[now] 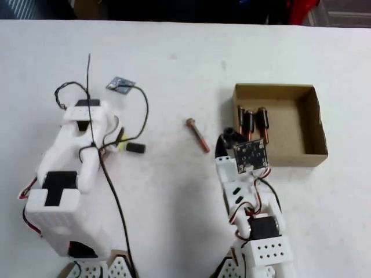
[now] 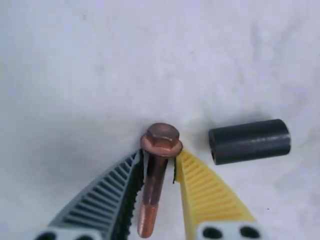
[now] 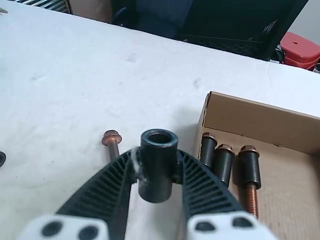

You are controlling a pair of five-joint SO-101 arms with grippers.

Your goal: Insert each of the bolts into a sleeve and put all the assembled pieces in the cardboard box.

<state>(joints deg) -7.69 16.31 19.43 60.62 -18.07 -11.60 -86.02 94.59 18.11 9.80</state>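
Observation:
My left gripper [image 2: 159, 157] is shut on a copper bolt [image 2: 154, 175], hex head pointing away from the wrist, just above the white table. A loose black sleeve [image 2: 249, 141] lies on its side close beside the bolt head; the high view has this sleeve [image 1: 135, 147] next to the left gripper [image 1: 120, 141]. My right gripper [image 3: 157, 157] is shut on another black sleeve [image 3: 159, 165], held upright with its bore facing up, beside the cardboard box [image 1: 312, 124]. Three assembled pieces [image 1: 250, 121] lie inside the box [image 3: 260, 117]. One more bolt [image 1: 197, 135] lies on the table between the arms.
A small blue-grey circuit board [image 1: 120, 84] lies beyond the left arm, with black cables [image 1: 142, 110] looping around that arm. The table's far edge [image 1: 174, 22] meets dark furniture. Open white table surface [image 1: 174, 191] lies between the two arms.

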